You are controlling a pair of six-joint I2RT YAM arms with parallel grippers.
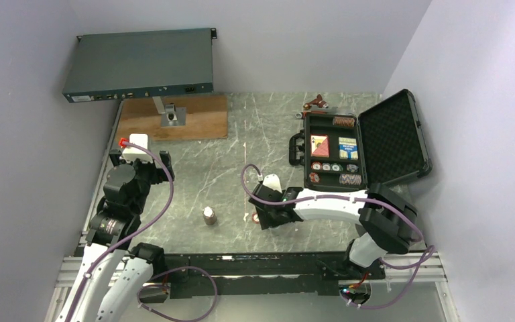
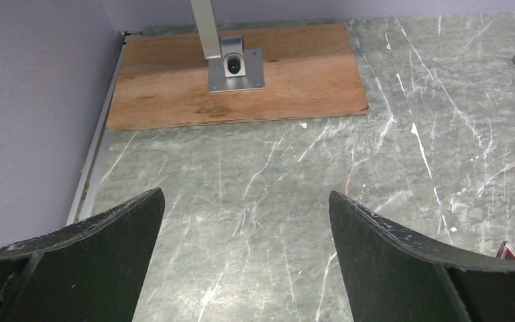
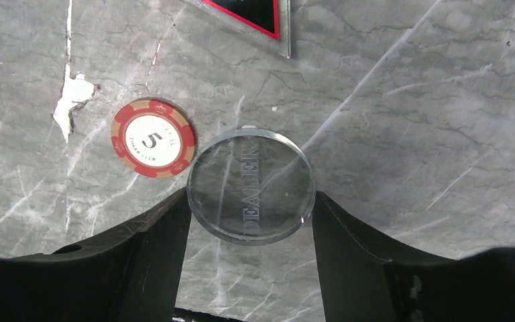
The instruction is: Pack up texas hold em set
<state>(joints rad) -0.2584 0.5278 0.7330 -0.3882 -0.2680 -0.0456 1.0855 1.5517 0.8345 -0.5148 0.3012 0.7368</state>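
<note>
Texas hold em set spread over bench. Far left: left hand spread wide, nothing between fingers, above bare bench before plywood board. Centre: red 5 chip flat, just beside clear dealer button; right hand clamped on button's edges; red-black triangle piece just beyond. Right: black briefcase open, chips and decks inside.

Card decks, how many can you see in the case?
2. A red deck and a blue deck sit side by side in the middle of the open case. Others may be hidden.
</note>
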